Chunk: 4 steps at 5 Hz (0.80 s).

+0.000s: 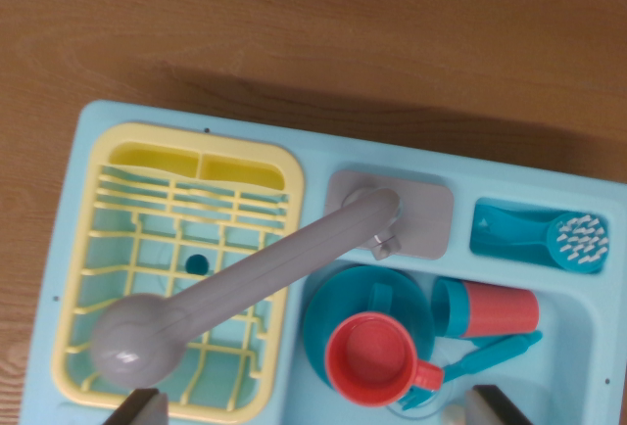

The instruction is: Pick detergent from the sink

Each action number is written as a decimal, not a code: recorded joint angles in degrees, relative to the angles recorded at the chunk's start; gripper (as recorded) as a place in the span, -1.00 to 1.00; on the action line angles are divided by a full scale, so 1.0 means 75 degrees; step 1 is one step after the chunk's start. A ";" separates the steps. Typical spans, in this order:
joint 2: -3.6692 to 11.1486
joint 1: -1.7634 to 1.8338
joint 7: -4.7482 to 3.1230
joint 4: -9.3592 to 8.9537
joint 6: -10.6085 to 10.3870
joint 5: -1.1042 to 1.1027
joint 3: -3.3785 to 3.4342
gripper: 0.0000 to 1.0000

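Spread wide, my gripper (315, 407) showed in the wrist view only as two dark fingertips (137, 406) at the bottom edge, one on the wrist view's left and one on its right, with nothing clasped between them. Both hung above the pale blue toy sink (83, 180), which sat on a wooden table (294, 23).

What looked like the detergent (488, 308), a red bottle with a teal end, lay on its side in the basin, just ahead of my fingertip on the wrist view's right and clear of it. Between my fingertips stood a red cup (372, 358) on a teal plate (364, 300). A teal utensil (495, 351) lay just below the bottle, its handle reaching toward the cup.

Ahead of my other fingertip sat a yellow dish rack (88, 278). A grey faucet (245, 288) crossed it slantwise, its round head over the rack near that fingertip. Farther ahead, a teal brush (573, 241) lay in its own small compartment beyond the bottle. Something pale at the bottom edge was too cropped to name.
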 joint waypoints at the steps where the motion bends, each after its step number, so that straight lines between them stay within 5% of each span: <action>1: 0.0009 -0.0046 -0.0185 -0.0230 -0.0232 0.0005 -0.0052 -1.00; 2: 0.0009 -0.0046 -0.0185 -0.0230 -0.0232 0.0005 -0.0052 -1.00; 3: 0.0019 -0.0098 -0.0392 -0.0488 -0.0492 0.0011 -0.0111 -1.00; 4: 0.0019 -0.0098 -0.0392 -0.0488 -0.0492 0.0011 -0.0111 -1.00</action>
